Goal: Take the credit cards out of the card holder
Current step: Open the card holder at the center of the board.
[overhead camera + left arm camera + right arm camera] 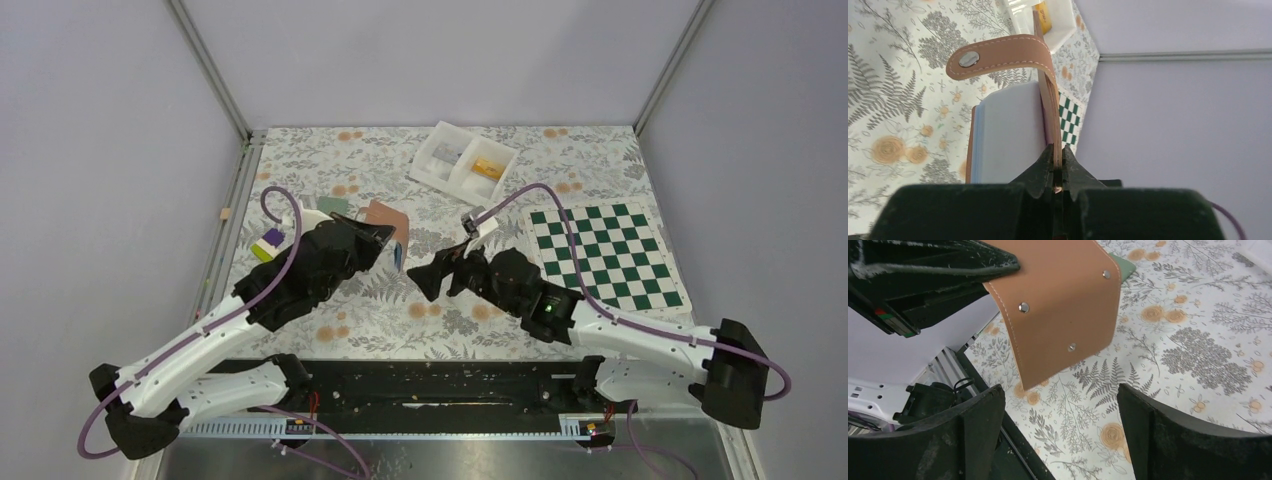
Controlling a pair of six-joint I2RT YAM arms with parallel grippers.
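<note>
The left tool (1057, 171) is clenched on 1 tan edge of the card holder (1013, 125), holding it clear of the tabletop (893, 100). The holder's long axis runs straight out from the fingers toward the white tray (1060, 25). Its tab (998, 56) curls over at the far end. The right tool (1060, 397) is spread wide and grasps nothing, just short of the hanging cover. Credit cards (268, 243) lie on the tabletop beside the left arm.

A robot test cell in a lab: bare grey walls (90, 150), aluminium frame posts (212, 70) at the upper corners, arms (190, 355) bolted to a rail (440, 385) along the bottom.
</note>
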